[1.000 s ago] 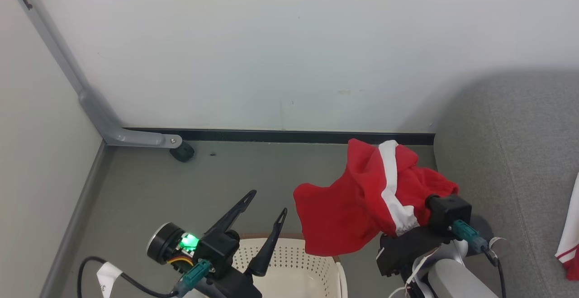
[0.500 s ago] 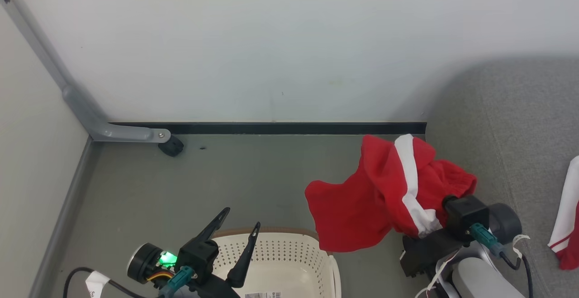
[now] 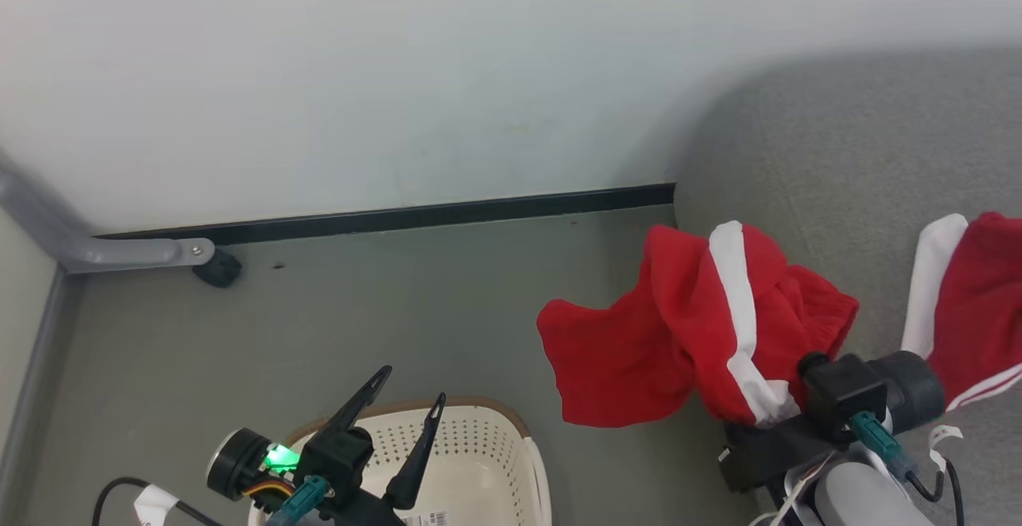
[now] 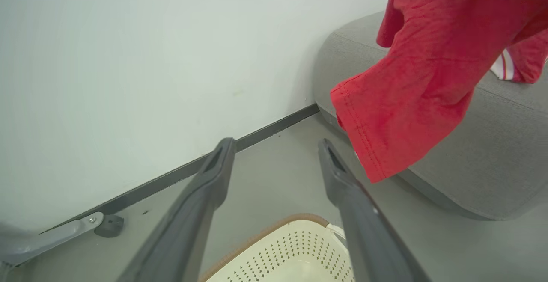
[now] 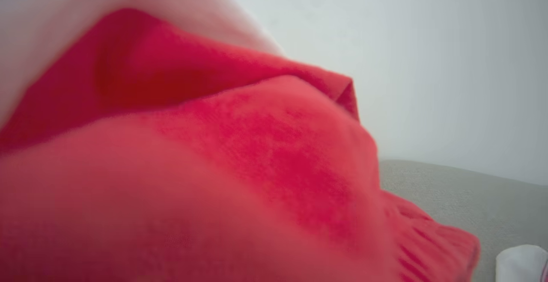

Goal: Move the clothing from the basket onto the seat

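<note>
Head view: the right gripper (image 3: 838, 392) has its fingers buried in the red garment (image 3: 679, 334) it pinches, held aloft at the seat's (image 3: 798, 151) near edge. A second garment (image 3: 974, 302) on the seat is cut by the right edge. The left gripper (image 3: 413, 384) stands spread above the basket (image 3: 511, 430), which is cut off below.

Left wrist view: the red garment hangs before the seat's corner.

Right wrist view: blurred red cloth hides the fingers.

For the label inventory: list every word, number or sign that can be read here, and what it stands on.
No text can be read.
Barcode sticker inside the basket: too small to read.
White tag at the head view's lower left: blurred, unreadable.
Red garment: no lettering shows.
</note>
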